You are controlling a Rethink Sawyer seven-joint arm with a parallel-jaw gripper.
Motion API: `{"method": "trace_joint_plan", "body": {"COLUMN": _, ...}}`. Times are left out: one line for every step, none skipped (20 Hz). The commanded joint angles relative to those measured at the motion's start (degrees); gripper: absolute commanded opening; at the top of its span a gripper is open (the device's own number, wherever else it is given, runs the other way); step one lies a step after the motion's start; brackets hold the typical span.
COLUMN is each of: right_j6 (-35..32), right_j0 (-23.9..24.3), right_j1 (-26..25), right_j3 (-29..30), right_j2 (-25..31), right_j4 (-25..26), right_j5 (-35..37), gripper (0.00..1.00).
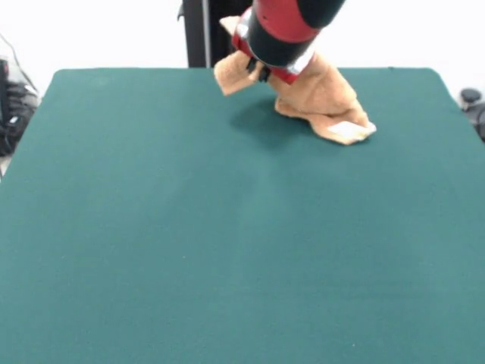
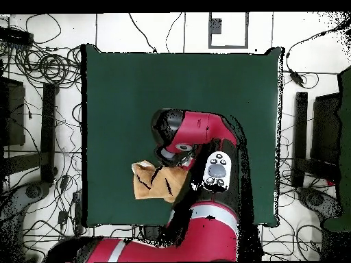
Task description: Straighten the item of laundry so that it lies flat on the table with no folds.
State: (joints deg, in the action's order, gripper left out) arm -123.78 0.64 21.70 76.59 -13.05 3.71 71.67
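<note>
The orange-tan towel (image 1: 326, 95) is bunched up at the far side of the green table (image 1: 227, 243), near the robot's base. One end rests on the felt, with a white patch (image 1: 348, 130) at its tip. The other end is lifted off the table and hangs from my gripper (image 1: 261, 72), casting a shadow below. The gripper is pinching the cloth and its black tips are visible. In the overhead view the towel (image 2: 154, 181) is a crumpled heap near the table's bottom edge (image 2: 123, 220), just left of the gripper (image 2: 175, 161).
The black pedestal post (image 1: 198, 34) stands behind the towel. Dark equipment sits off the table at the left (image 1: 11, 106) and right (image 1: 474, 106). In the overhead view, cables and stands (image 2: 41, 68) surround the table, and the arm (image 2: 212, 171) overhangs its bottom edge.
</note>
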Motion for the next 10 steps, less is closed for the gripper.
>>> {"method": "trace_joint_plan", "body": {"right_j6": -15.1, "right_j0": 0.1, "right_j1": -4.0, "right_j3": -5.6, "right_j2": 2.5, "right_j4": -4.9, "right_j5": 2.5, "gripper": 0.0}}
{"method": "trace_joint_plan", "body": {"right_j6": -14.5, "right_j0": 0.2, "right_j1": -4.3, "right_j3": -6.8, "right_j2": 2.7, "right_j4": -4.3, "right_j5": 0.0, "gripper": 0.0}}
{"method": "trace_joint_plan", "body": {"right_j6": -14.6, "right_j0": 0.1, "right_j1": -4.6, "right_j3": -7.6, "right_j2": 2.5, "right_j4": -3.7, "right_j5": -1.4, "gripper": 0.0}}
{"method": "trace_joint_plan", "body": {"right_j6": -15.3, "right_j0": -0.3, "right_j1": -4.8, "right_j3": -8.2, "right_j2": 2.3, "right_j4": -3.1, "right_j5": -5.0, "gripper": 0.0}}
{"method": "trace_joint_plan", "body": {"right_j6": -15.9, "right_j0": -0.6, "right_j1": -4.8, "right_j3": -8.0, "right_j2": 2.0, "right_j4": -2.7, "right_j5": -7.7, "gripper": 0.0}}
{"method": "trace_joint_plan", "body": {"right_j6": -17.5, "right_j0": -1.4, "right_j1": -5.1, "right_j3": -7.8, "right_j2": 1.4, "right_j4": -2.1, "right_j5": -12.8, "gripper": 0.0}}
{"method": "trace_joint_plan", "body": {"right_j6": -18.3, "right_j0": -1.7, "right_j1": -5.3, "right_j3": -7.7, "right_j2": 1.3, "right_j4": -2.0, "right_j5": -15.6, "gripper": 0.0}}
{"method": "trace_joint_plan", "body": {"right_j6": -19.9, "right_j0": -2.2, "right_j1": -5.7, "right_j3": -7.3, "right_j2": 1.3, "right_j4": -2.4, "right_j5": -19.8, "gripper": 0.0}}
{"method": "trace_joint_plan", "body": {"right_j6": -20.7, "right_j0": -2.6, "right_j1": -5.9, "right_j3": -7.3, "right_j2": 1.1, "right_j4": -2.5, "right_j5": -21.8, "gripper": 0.0}}
{"method": "trace_joint_plan", "body": {"right_j6": -23.2, "right_j0": -4.1, "right_j1": -6.3, "right_j3": -7.5, "right_j2": -0.1, "right_j4": -1.8, "right_j5": -26.4, "gripper": 0.0}}
